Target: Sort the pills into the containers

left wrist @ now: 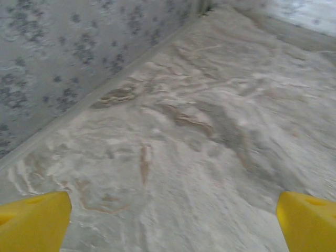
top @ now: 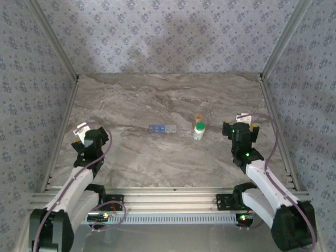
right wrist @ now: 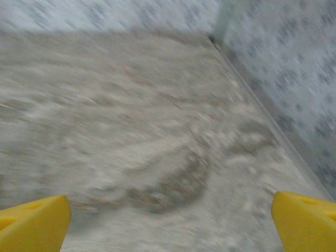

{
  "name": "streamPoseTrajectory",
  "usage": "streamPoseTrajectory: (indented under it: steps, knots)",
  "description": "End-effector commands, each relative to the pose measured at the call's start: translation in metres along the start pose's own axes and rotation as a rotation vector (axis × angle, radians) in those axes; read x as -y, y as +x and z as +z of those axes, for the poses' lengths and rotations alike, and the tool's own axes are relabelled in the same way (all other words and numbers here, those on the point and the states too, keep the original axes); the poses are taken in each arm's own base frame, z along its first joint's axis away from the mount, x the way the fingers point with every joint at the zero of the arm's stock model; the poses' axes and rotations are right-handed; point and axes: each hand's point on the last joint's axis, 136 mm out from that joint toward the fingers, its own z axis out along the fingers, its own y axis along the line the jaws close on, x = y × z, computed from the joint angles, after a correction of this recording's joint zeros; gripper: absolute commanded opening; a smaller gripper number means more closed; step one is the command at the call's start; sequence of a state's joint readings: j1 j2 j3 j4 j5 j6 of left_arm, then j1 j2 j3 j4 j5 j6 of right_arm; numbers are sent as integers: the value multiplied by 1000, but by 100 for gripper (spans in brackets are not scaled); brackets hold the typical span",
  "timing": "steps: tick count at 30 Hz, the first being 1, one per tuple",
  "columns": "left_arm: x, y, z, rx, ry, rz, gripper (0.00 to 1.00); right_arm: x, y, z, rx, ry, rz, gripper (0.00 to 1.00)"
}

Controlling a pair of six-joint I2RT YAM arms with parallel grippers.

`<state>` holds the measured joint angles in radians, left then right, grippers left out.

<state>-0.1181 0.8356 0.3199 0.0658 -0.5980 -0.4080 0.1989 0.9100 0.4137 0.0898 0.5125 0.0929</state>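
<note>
Pillbox central, contents unclear | green-cap bottle + orange-cap bottle just right | L gripper, R gripper by table side edges, jaws apart

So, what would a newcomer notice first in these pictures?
A blue pill box lies in the middle, and a white bottle with a green cap stands to its right, a small orange thing behind it. The left arm and right arm sit at the sides, jaws wide open.

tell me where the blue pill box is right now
In the top view, the blue pill box lies near the middle of the marble table, just left of the green-capped bottle.
</note>
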Motion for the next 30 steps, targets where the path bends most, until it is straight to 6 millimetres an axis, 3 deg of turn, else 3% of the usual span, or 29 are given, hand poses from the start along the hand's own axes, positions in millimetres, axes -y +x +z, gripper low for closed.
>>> streamPoseTrajectory:
  steps: [1, 4, 7, 13, 17, 19, 22, 25, 28, 30]
  knots:
    - [15, -30, 11, 91, 53, 46, 100, 8, 11, 22, -28, 34, 28, 100]
    - [13, -11, 33, 45, 10, 140, 100, 0, 31, 47, -102, -19, 92, 100]
    - [21, 2, 55, -55, 29, 176, 100, 2, 37, 68, -156, -24, 133, 100]
    - [53, -12, 73, 45, 198, 129, 100, 12, 25, 98, -144, -22, 190, 100]
    - [82, 5, 78, 151, 373, 191, 99, 10, 22, 111, -142, -118, 213, 100]
    - [91, 14, 80, 43, 410, 239, 99, 6, 18, 113, -113, -155, 194, 100]
    - [91, 11, 87, 48, 384, 232, 100, -10, 14, 105, -40, -228, 134, 100]
    - [91, 12, 87, 43, 368, 244, 99, -49, 26, 89, 93, -319, -26, 100]
    - [91, 13, 87, 41, 354, 256, 99, -53, 25, 65, 191, -292, -88, 100]
    - [92, 13, 87, 44, 362, 259, 100, -55, 27, 64, 213, -278, -103, 100]
